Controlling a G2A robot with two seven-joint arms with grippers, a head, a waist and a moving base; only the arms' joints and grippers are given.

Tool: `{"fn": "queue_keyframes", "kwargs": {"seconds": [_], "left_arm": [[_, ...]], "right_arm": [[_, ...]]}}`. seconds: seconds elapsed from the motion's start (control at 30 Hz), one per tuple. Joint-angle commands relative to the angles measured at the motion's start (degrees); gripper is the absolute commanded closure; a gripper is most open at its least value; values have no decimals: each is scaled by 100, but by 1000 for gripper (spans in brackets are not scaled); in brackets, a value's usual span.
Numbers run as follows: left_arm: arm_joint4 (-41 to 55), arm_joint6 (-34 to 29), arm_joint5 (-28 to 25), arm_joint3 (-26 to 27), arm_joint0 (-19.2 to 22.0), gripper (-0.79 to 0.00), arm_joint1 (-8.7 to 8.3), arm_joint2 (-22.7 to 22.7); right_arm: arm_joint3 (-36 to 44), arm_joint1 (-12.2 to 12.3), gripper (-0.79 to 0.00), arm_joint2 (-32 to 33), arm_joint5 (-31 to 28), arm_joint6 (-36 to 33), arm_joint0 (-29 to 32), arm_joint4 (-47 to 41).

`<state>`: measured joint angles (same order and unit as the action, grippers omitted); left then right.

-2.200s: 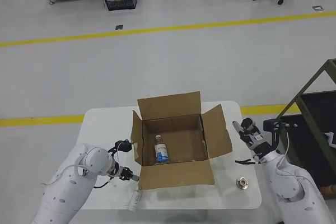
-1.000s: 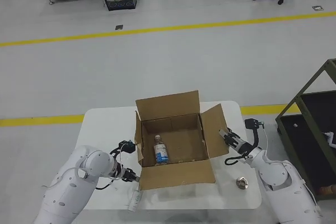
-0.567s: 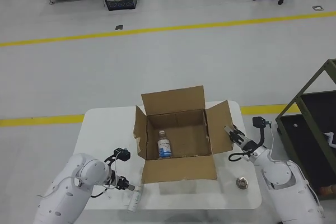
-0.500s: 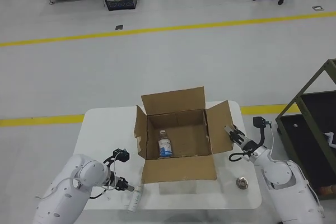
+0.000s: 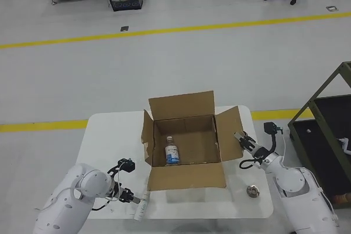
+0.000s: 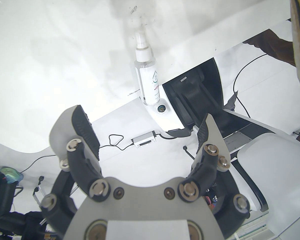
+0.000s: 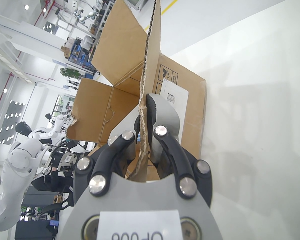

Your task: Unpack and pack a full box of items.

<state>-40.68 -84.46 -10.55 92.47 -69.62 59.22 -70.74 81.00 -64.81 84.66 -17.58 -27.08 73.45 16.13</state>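
Note:
An open cardboard box (image 5: 187,175) stands mid-table with its flaps up. Inside it lies a small bottle with a blue label (image 5: 171,153). My right gripper (image 5: 241,139) is shut on the edge of the box's right flap (image 7: 153,38); in the right wrist view the right gripper (image 7: 145,102) pinches the cardboard between its pads. A clear spray bottle (image 5: 141,207) lies on the table by the front edge, left of the box. My left gripper (image 5: 130,198) hangs open just beside it; in the left wrist view the left gripper (image 6: 142,113) is empty, a little short of the spray bottle (image 6: 147,76).
A small round metal piece (image 5: 253,190) sits on the white table (image 5: 105,134) right of the box. A green rack (image 5: 339,105) stands off the table's right side. Bare table lies left of and in front of the box.
My right gripper came in and closed on the right flap, and the box shifted slightly right. My left gripper drew back from the box's front-left corner toward the spray bottle.

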Motion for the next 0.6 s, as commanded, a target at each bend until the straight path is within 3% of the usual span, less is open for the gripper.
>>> {"fn": "queue_keyframes", "kwargs": {"seconds": [0.0, 0.23, 0.37, 0.57], "left_arm": [[-9, 92, -5, -1, -26, -785, 0, 7], [-70, 373, -88, 91, -318, -785, -44, 41], [-459, 599, -9, 147, -499, -785, -40, 300], [-437, 1009, 394, -48, -401, -785, 39, 633]], "right_arm": [[0, 3, 0, 10, 9, 22, 3, 17], [-4, 21, 0, 68, 33, 62, 66, 64], [8, 28, 0, 77, 33, 57, 96, 68], [38, 30, 0, 44, 43, 45, 97, 79]]}}
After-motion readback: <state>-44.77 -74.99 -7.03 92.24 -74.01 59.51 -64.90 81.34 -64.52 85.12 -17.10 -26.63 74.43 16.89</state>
